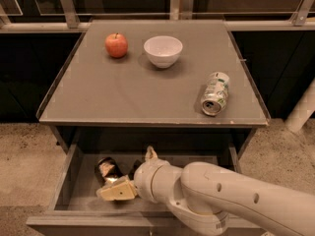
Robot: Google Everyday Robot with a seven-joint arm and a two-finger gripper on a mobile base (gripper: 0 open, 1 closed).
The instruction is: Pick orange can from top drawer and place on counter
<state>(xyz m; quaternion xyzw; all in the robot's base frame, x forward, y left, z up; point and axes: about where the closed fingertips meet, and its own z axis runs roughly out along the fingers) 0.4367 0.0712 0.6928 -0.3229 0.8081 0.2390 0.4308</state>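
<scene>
Below, gripper (129, 177) beside shiny orange can (106, 168).

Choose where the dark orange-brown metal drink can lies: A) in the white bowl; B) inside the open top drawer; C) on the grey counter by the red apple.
B: the dark orange-brown can lies in the open grey top drawer, with the claw beside it there.

Tool (118, 188) beside orange can (106, 167) in top drawer (66, 181), below counter (138, 95)
</scene>
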